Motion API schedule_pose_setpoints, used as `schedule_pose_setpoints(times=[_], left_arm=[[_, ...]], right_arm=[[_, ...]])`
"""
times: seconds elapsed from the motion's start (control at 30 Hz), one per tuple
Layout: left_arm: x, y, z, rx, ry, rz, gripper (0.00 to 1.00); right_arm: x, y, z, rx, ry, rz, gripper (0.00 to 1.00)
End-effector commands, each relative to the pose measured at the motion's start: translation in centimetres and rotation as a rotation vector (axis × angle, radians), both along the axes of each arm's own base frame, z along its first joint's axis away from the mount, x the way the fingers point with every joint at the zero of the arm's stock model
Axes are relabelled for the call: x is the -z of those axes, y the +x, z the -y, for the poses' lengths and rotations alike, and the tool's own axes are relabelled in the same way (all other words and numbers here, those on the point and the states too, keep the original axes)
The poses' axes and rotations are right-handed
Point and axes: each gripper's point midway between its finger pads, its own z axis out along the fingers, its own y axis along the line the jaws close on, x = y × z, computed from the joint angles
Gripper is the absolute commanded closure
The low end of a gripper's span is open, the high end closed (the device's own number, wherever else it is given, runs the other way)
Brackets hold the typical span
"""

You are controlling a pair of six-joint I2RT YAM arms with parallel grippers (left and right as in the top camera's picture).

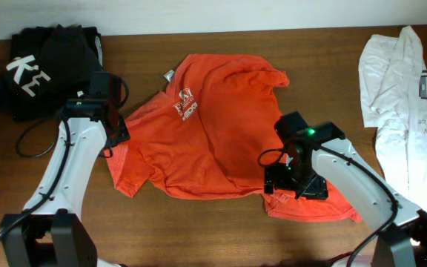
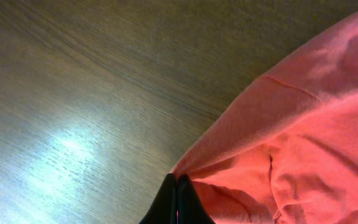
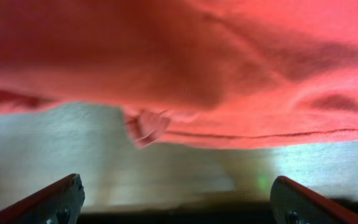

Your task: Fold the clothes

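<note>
The red-orange T-shirt [image 1: 221, 126] lies crumpled in the middle of the wooden table, with its white logo [image 1: 186, 104] facing up. My left gripper [image 1: 116, 127] is at the shirt's left sleeve. In the left wrist view its fingers [image 2: 178, 186] are shut on the edge of the fabric [image 2: 303, 124], which bunches toward the tips. My right gripper [image 1: 296, 184] is over the shirt's lower right part. In the right wrist view its fingers [image 3: 179, 199] are wide open and empty, low over the table, with the shirt's hem [image 3: 229, 74] just ahead.
Black folded garments with white letters [image 1: 43, 67] sit at the back left. A white T-shirt with small green print [image 1: 402, 96] lies along the right edge. Bare wood [image 2: 73, 93] shows left of the shirt.
</note>
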Motion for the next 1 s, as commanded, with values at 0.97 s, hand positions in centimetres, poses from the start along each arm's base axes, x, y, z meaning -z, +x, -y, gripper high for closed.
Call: schedule_pose_setpoints(times=[0.97], left_arm=[[-1.3, 0.2, -0.3, -0.008, 0.008, 0.034, 0.99]], right_arm=[[4.7, 1.4, 2.9, 0.313, 0.012, 0.065, 0.17]])
